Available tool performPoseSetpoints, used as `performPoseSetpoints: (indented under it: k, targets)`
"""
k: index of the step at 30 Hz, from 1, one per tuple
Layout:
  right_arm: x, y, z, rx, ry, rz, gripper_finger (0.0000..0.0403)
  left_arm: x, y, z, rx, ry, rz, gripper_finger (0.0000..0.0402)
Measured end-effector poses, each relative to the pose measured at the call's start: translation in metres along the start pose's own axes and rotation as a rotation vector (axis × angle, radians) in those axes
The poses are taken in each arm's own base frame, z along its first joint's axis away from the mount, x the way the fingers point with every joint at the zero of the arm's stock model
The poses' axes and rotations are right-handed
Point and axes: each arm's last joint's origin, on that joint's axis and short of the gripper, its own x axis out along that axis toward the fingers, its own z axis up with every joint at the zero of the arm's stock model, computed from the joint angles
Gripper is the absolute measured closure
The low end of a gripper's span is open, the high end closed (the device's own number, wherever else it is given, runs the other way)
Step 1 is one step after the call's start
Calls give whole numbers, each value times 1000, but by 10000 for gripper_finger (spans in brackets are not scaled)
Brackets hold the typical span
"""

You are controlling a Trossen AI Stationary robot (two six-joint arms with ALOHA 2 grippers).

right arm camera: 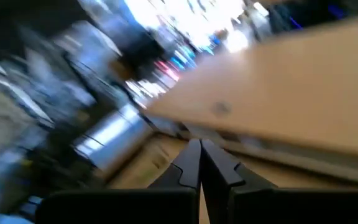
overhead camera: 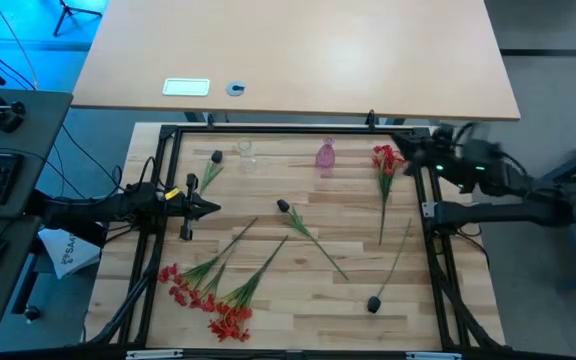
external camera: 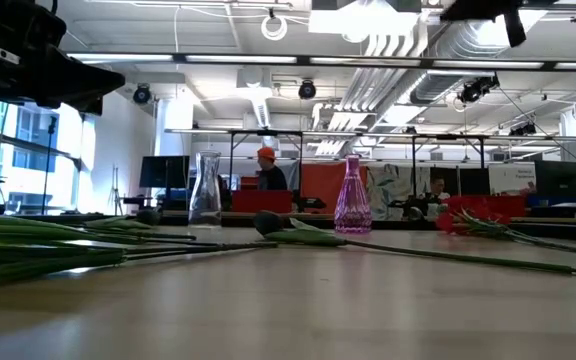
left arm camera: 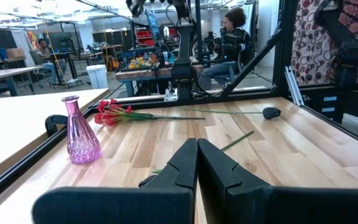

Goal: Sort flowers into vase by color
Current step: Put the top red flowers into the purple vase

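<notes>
Red flowers [overhead camera: 208, 295] near left claw [overhead camera: 211, 209] (empty, closed).

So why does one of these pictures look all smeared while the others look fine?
The right wrist view is streaked with motion blur; only the right end effector, fingers shut, stays sharp. The left wrist view is crisp: pink vase, red flowers. In the low view, near stems go soft, and ceiling lights glare.

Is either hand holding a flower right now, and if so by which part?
No. The left hand and the right hand are both shut on nothing; no stem sits between the fingers.
</notes>
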Motion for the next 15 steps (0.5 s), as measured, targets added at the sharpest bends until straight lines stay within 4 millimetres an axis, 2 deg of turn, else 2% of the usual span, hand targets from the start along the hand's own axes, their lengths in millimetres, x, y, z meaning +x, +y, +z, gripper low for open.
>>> performPoseSetpoints:
  k: [6,11,15]
  targets:
    - [30,-8,-27,10,364,-333,379,0,0,0,0,0,0,402]
    - [44,-26,-54,29,587,-529,318,0,0,0,0,0,1,402]
    - [52,-39,-75,74,724,-615,267,0,0,0,0,0,0,402]
